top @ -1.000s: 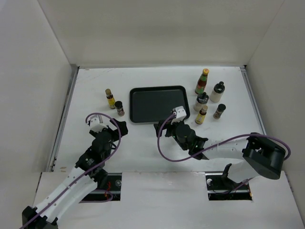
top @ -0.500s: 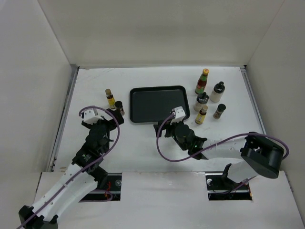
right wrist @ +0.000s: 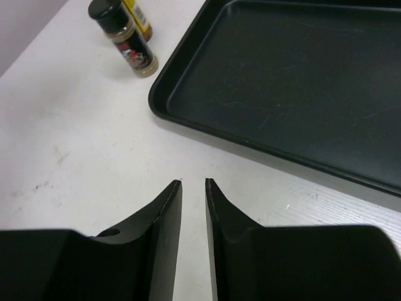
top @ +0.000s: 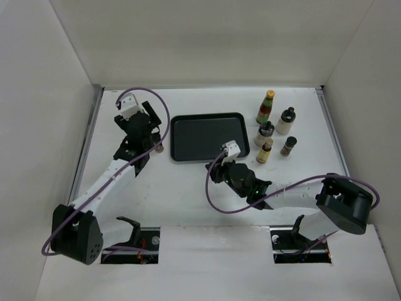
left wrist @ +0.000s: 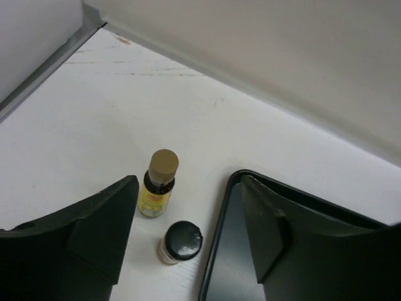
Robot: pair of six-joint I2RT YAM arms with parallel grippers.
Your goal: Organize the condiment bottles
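Five condiment bottles stand right of the black tray (top: pixel 210 137): a tall orange-capped one (top: pixel 265 106), a white black-capped one (top: pixel 286 121), a pale shaker (top: pixel 264 133), a yellow-labelled one (top: pixel 265 151) and a short spice jar (top: pixel 289 145). Left of the tray, a yellow-labelled bottle (left wrist: pixel 158 191) and a dark-lidded spice jar (left wrist: pixel 180 241) stand together. My left gripper (left wrist: pixel 188 188) hangs open above them, its right finger over the tray's rim (left wrist: pixel 216 263). In the top view my left gripper (top: pixel 149 133) hides most of the pair. My right gripper (right wrist: pixel 193 183) is shut on nothing, low over the table before the tray's front edge (right wrist: pixel 207 125).
The right wrist view shows the spice jar (right wrist: pixel 128 41) and the yellow bottle (right wrist: pixel 138 19) beyond the tray's near left corner. White walls close the table at the back and sides. The right arm's purple cable (top: pixel 282 191) loops over the table's front.
My left arm has reached back and slightly left, from just in front of the two left bottles to above them. My right gripper has shut and shifted slightly.
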